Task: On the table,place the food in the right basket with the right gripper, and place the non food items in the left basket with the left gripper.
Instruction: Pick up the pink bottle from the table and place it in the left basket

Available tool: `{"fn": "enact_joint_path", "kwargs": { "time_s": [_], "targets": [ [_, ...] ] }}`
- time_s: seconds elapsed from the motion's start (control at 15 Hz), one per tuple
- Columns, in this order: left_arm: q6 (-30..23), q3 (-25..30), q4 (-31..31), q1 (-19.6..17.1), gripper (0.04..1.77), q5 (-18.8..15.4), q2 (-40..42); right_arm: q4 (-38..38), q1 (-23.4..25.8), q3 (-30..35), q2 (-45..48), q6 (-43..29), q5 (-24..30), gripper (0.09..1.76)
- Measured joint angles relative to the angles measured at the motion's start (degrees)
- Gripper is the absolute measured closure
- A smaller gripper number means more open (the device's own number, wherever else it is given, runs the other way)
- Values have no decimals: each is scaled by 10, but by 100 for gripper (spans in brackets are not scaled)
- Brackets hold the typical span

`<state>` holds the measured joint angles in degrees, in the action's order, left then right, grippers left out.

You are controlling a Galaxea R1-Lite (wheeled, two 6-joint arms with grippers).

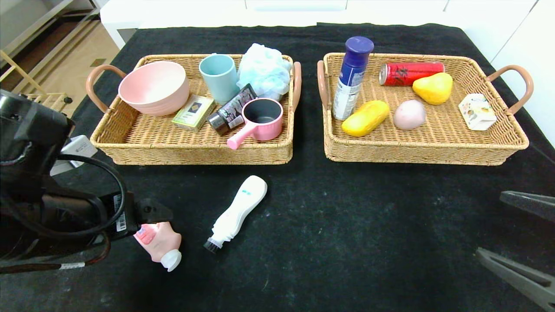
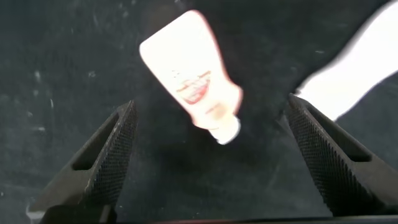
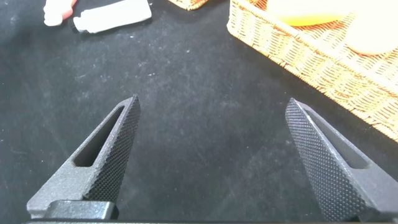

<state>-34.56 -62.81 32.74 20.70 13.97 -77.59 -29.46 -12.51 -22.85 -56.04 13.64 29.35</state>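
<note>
Surface: black fuzzy cloth covers the desk (image 1: 347, 225); beyond it, white cabinets and a wooden floor.
Left basket (image 1: 130, 143): already holds the pink saucepan (image 1: 260, 119), plus a pink bowl, a teal cup, a bath puff and a dark tube.
Right basket (image 1: 433, 151): the blue-capped can (image 1: 352, 78), the yellow oblong fruit (image 1: 365, 118) and the egg-shaped lump (image 1: 409, 114) all lie inside; the food looks sorted.
Left on the cloth: the pink bottle (image 1: 159, 243) and the brush-tipped bottle (image 1: 238, 212), both lying flat in front of the left basket, near each other but apart.
Left claw (image 2: 211, 158): fingers spread fully apart, gripping nothing, hovering over the pink bottle, which lies between them; neither fingertip touches the cloth.
Right claw (image 3: 211, 155): fingers spread wide, empty, over bare cloth in front of the right basket.
Risk, slip: the pink bottle is smooth and rounded, and lies slantwise to the fingers; closing near its cap could squirt it out sideways.
Risk, neighbour: a wide approach may nudge the brush-tipped bottle.
Risk, drop-off: the left basket is crowded, so a release may land on the saucepan.
</note>
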Motion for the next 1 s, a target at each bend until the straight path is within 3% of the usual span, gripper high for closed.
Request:
{"fn": "enact_joint_path", "kwargs": {
  "time_s": [0.73,1.0],
  "targets": [
    [-15,17,-9,-12,9,-14,-57,0,-3,4,-11,3,1,14],
    [-28,30,-41,-12,9,-16,-70,0,-4,5,-13,3,1,14]
  ]
}}
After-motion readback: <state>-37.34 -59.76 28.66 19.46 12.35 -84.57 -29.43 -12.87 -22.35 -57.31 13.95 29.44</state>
